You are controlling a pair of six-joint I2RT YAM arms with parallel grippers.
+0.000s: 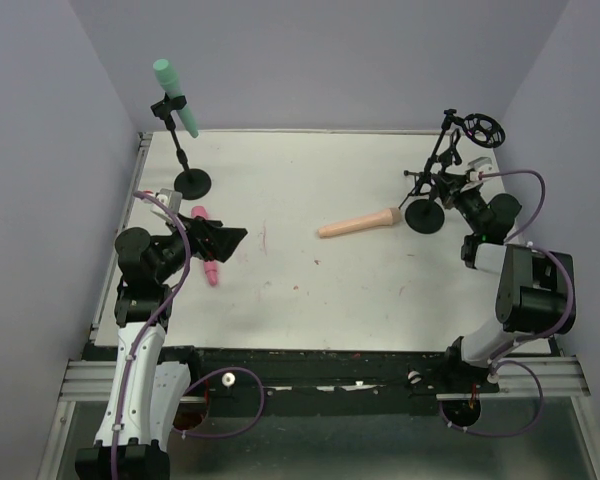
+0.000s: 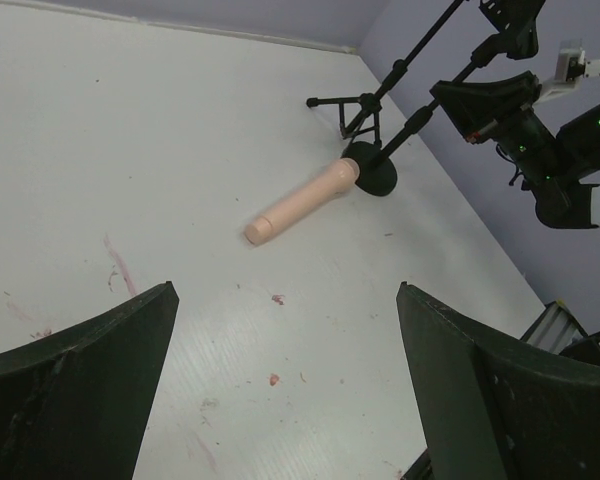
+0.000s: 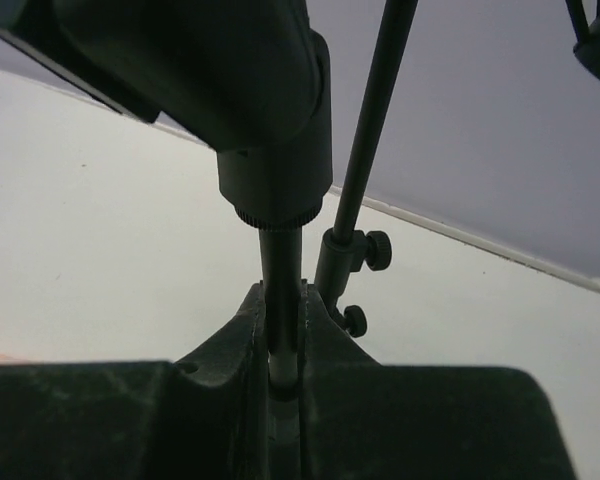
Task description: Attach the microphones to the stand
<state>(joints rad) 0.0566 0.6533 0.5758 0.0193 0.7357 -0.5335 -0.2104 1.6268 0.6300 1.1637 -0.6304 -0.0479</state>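
The teal-green microphone (image 1: 169, 90) sits clipped in the left stand (image 1: 190, 181) at the back left. The pink microphone (image 1: 211, 272) lies on the table, partly hidden under my left wrist. The peach-tan microphone (image 1: 358, 223) lies flat mid-table, its head next to the right stand's round base (image 1: 424, 216); it also shows in the left wrist view (image 2: 302, 202). My left gripper (image 1: 227, 240) is open and empty (image 2: 285, 370), raised over the table and facing the peach microphone. My right gripper (image 1: 452, 186) is shut on the right stand's thin pole (image 3: 283, 300).
The right stand carries a round ring mount (image 1: 483, 128) and side rods with knobs (image 3: 365, 250). Its base also shows in the left wrist view (image 2: 376, 176). Purple walls close in the table on three sides. Small pink stains mark the white tabletop (image 2: 120, 268).
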